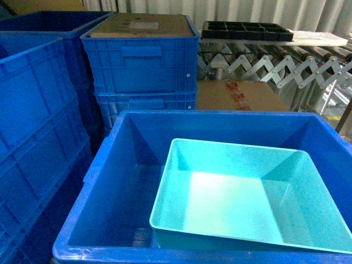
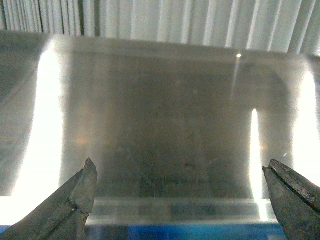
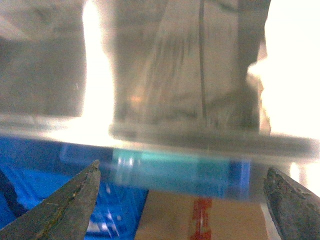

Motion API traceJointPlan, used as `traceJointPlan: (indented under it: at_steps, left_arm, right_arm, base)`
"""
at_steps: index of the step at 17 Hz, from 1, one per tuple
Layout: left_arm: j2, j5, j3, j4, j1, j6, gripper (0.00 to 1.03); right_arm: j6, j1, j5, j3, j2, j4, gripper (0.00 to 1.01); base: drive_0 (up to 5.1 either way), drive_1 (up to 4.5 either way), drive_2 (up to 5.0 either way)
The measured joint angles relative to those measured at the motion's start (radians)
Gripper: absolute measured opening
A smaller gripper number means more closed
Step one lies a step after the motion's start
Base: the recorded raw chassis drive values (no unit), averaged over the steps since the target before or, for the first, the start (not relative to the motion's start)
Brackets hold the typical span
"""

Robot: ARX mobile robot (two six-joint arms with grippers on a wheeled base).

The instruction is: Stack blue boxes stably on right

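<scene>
One turquoise tub (image 1: pixel 247 203) sits inside the big blue bin (image 1: pixel 118 181) right in front of the head camera, tucked into the bin's right half and turned slightly askew to its walls. Its glossy floor is bare. No arm shows in the head view at all.

Left claw (image 2: pixel 180 187): jaws spread wide, nothing between them, tips at the bottom corners of its wrist view. Ahead of it is a scuffed, glaring metal sheet (image 2: pixel 165 125), with a thin strip of blue showing below the sheet's lower edge. The tub is not visible from here.

Right claw (image 3: pixel 182 192): also spread wide and holding nothing. Beyond its tips runs a blurred turquoise band (image 3: pixel 170 167), likely the tub's reflection in a metal sheet's lower edge, with blue plastic to the left of it and a cardboard box (image 3: pixel 200 217) with red print below. The tub itself is out of this claw's view, apart from both fingers.

Behind the bin stand stacked ribbed crates (image 1: pixel 140 66), the same kind of cardboard box just right of them, and a roller conveyor (image 1: pixel 275 66) carrying a black tray (image 1: pixel 245 30).
</scene>
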Motion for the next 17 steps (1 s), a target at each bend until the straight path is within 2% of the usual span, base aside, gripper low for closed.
traceJointPlan:
  at_steps: [2, 4, 6, 7, 9, 10, 11, 12, 14, 16, 17]
  left_arm:
    - [0.002, 0.044, 0.127, -0.032, 0.024, -0.001, 0.98]
    - [0.029, 0.08, 0.293, -0.052, 0.04, -0.008, 0.98]
    - [0.047, 0.08, 0.381, 0.005, 0.033, -0.001, 0.98]
    - [0.047, 0.081, 0.386, 0.005, 0.031, 0.0, 0.98]
    - [0.053, 0.081, 0.386, -0.003, 0.025, 0.001, 0.98]
    - [0.041, 0.011, 0.428, -0.256, 0.028, 0.011, 0.9]
    - [-0.071, -0.024, 0.271, -0.415, 0.046, 0.025, 0.77]
    - [-0.202, -0.014, 0.038, -0.368, 0.065, 0.026, 0.64]
    - [-0.431, 0.008, -0.323, -0.176, 0.118, 0.026, 0.41]
    - [-0.602, 0.047, -0.678, -0.016, 0.145, 0.026, 0.14]
    - [-0.631, 0.068, -0.822, 0.027, 0.153, 0.026, 0.01]
  right_arm:
    - [0.058, -0.006, 0.005, 0.203, 0.022, -0.026, 0.98]
    - [0.093, -0.012, 0.034, 0.377, 0.039, -0.043, 0.98]
    - [0.106, -0.012, 0.055, 0.424, 0.027, -0.024, 0.98]
    - [0.117, -0.011, 0.062, 0.424, 0.021, -0.068, 0.98]
    - [0.122, -0.011, 0.072, 0.425, 0.022, -0.09, 0.98]
    - [0.063, 0.01, 0.187, 0.391, -0.026, -0.277, 0.86]
    - [-0.008, 0.023, 0.226, 0.2, -0.137, -0.263, 0.74]
    - [-0.048, 0.022, 0.232, 0.009, -0.242, -0.161, 0.61]
    - [-0.074, 0.022, 0.234, -0.316, -0.431, 0.012, 0.37]
    - [-0.086, 0.022, 0.235, -0.631, -0.546, 0.143, 0.09]
    - [-0.09, 0.022, 0.235, -0.754, -0.578, 0.183, 0.02]
  base:
    - [0.0, 0.0, 0.0]
    - [0.0, 0.0, 0.0]
    - [0.0, 0.0, 0.0]
    - [0.0, 0.0, 0.0]
    - [0.0, 0.0, 0.0]
    - [0.0, 0.0, 0.0]
    - [0.0, 0.0, 0.0]
    - [0.0, 0.0, 0.0]
    - [0.0, 0.0, 0.0]
    - [0.0, 0.0, 0.0]
    - [0.0, 0.0, 0.0]
